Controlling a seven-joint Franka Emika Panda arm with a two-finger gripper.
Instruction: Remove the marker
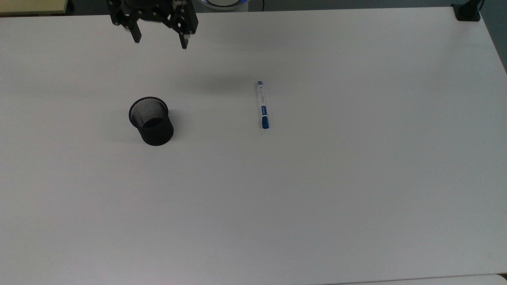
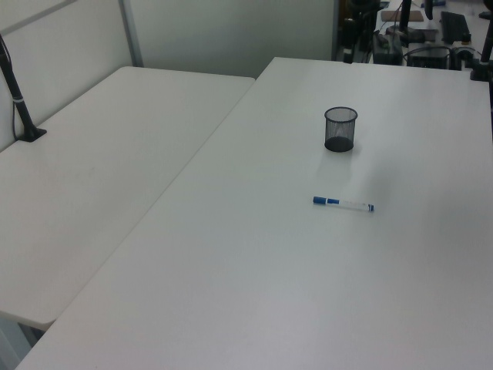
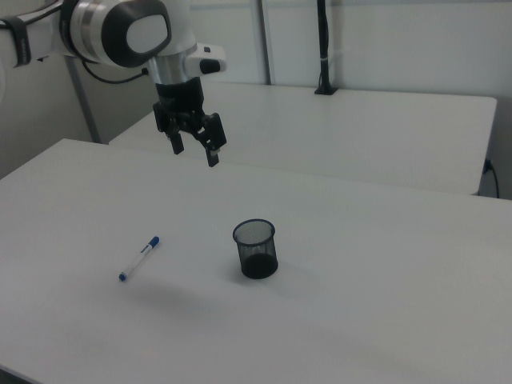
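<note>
Even, diffuse overhead light leaves the white desk (image 1: 356, 178) bright with no hard glare. The mesh cup (image 1: 151, 120) throws a faint, soft shadow toward the top view's right, and a diffuse grey patch lies left of the marker (image 1: 262, 105). Focus is fairly sharp throughout.

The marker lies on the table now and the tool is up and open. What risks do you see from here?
1. The marker lies flat on the bare table with nothing beside it, so it may roll.
2. The cup stands upright near the open tool; a low return could tip it.
</note>
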